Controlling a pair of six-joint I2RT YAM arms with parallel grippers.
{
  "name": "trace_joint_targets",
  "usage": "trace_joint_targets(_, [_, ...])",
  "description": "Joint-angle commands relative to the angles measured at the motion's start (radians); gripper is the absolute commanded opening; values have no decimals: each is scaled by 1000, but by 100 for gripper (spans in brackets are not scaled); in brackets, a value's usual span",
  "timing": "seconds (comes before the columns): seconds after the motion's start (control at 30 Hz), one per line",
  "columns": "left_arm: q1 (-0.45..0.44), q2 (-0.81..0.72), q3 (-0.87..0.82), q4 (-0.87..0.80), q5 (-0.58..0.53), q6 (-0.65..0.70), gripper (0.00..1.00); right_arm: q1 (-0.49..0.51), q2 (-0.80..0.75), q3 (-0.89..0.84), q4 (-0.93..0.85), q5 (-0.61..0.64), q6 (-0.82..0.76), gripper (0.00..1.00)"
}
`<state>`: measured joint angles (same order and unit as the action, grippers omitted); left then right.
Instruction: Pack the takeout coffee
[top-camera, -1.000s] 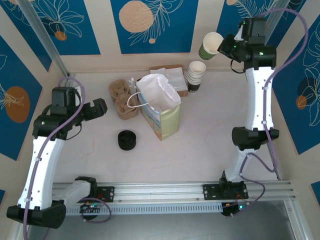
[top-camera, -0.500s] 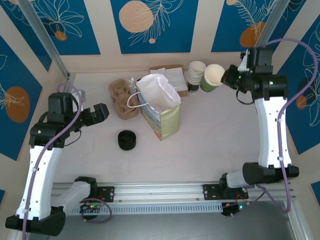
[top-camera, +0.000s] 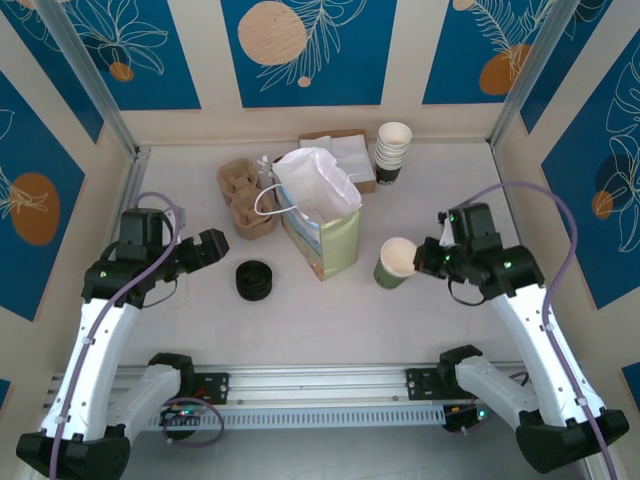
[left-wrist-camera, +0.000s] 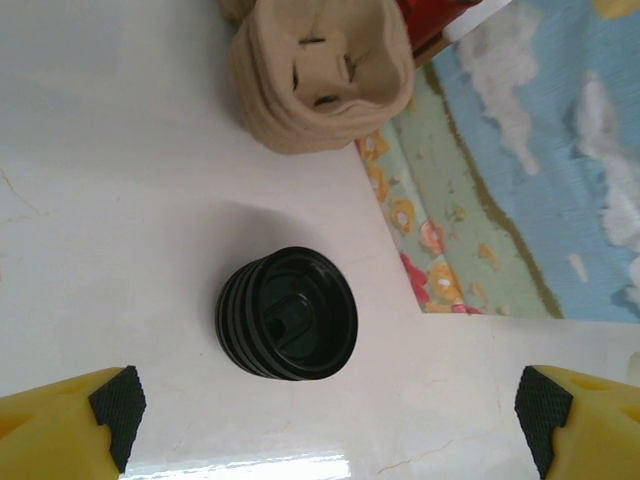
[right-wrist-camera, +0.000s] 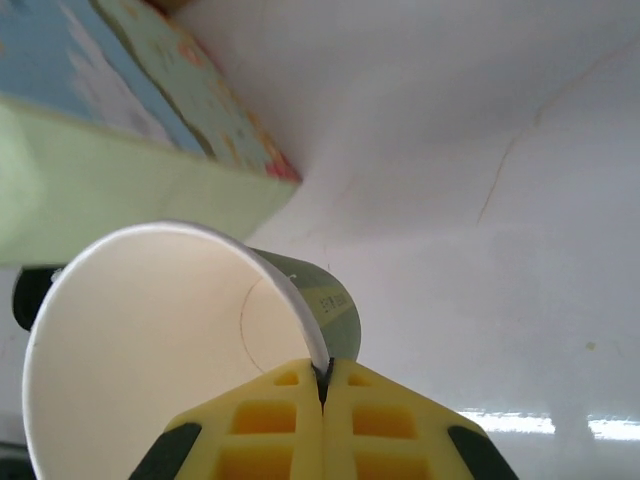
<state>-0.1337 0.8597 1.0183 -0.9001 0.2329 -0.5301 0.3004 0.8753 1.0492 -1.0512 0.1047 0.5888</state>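
Observation:
The takeout coffee cup (top-camera: 397, 263) is an olive-sided paper cup with no lid on it. It hangs tilted to the right of the paper bag (top-camera: 320, 215), its mouth facing the camera. My right gripper (top-camera: 425, 260) is shut on its rim; in the right wrist view the yellow fingers (right-wrist-camera: 322, 375) pinch the cup wall (right-wrist-camera: 335, 305). My left gripper (top-camera: 210, 247) stands open just left of a stack of black lids (top-camera: 254, 279). In the left wrist view the lids (left-wrist-camera: 288, 327) lie ahead of the wide-apart fingertips (left-wrist-camera: 115, 400).
The bag stands open at the table's middle, its printed side (left-wrist-camera: 520, 200) close to the lids. Brown cup carriers (top-camera: 245, 197) sit left of it. A stack of white cups (top-camera: 393, 150) and a napkin box (top-camera: 345, 150) stand at the back.
My right arm has brought the cup down from high at the back right to just right of the bag. My left gripper has shifted slightly forward and right, toward the lids.

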Motion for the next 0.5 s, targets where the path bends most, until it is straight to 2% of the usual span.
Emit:
trace_joint_targets(0.0, [-17, -1, -47, 70, 12, -37, 96, 64, -52, -93, 95, 35, 90, 0])
trace_joint_targets(0.2, [-62, 41, -79, 99, -23, -49, 95, 229, -82, -259, 240, 137, 164, 0])
trace_joint_targets(0.47, [-146, 81, -115, 113, -128, -78, 94, 389, -56, -346, 372, 204, 184, 0])
